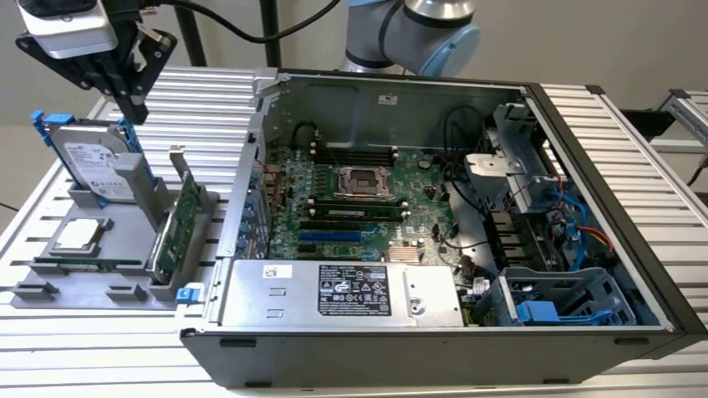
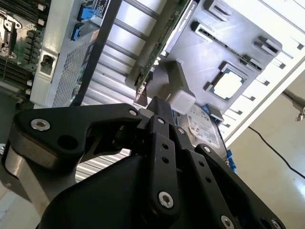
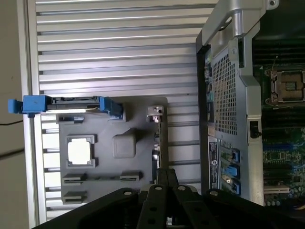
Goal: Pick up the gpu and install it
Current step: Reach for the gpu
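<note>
The gpu [image 1: 177, 225] stands on edge in a grey holder [image 1: 83, 292] at the exterior view's left, green board outward, silver bracket at its far end. It is seen edge-on in both wrist views [image 2: 161, 45] [image 3: 157, 143]. My black gripper [image 1: 134, 114] hangs well above the holder, over its back end near the hard drive, behind and to the left of the gpu. Its fingertips [image 2: 162, 109] [image 3: 167, 175] are pressed together with nothing between them.
A silver hard drive with blue rails [image 1: 94, 162], a processor chip [image 1: 78, 236] and a narrow memory stick [image 1: 78, 265] share the holder. The open computer case [image 1: 603, 178] lies to the right, with its motherboard [image 1: 354, 203] and power supply [image 1: 332, 290] exposed.
</note>
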Action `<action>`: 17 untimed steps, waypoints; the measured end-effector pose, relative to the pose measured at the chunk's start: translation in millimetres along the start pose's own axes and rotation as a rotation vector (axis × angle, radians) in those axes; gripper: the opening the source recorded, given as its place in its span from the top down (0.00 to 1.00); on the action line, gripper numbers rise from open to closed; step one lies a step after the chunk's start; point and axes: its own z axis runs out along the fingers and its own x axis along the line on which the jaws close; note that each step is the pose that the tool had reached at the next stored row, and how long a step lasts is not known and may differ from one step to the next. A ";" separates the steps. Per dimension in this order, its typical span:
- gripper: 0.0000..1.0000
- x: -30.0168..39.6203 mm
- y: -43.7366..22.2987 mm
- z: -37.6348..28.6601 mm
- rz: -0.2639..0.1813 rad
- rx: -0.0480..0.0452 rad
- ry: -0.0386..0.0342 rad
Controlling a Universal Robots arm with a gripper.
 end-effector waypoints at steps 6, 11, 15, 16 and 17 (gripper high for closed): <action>1.00 -0.4 -5.8 -0.4 0.000 0.0001 0.0001; 1.00 -0.7 -10.2 -0.7 0.000 0.0001 0.0000; 1.00 -1.0 -13.8 -0.9 0.000 0.0000 0.0000; 1.00 -1.0 -14.7 -0.9 0.000 0.0001 0.0000; 1.00 -1.1 -15.6 -0.9 0.000 0.0000 0.0000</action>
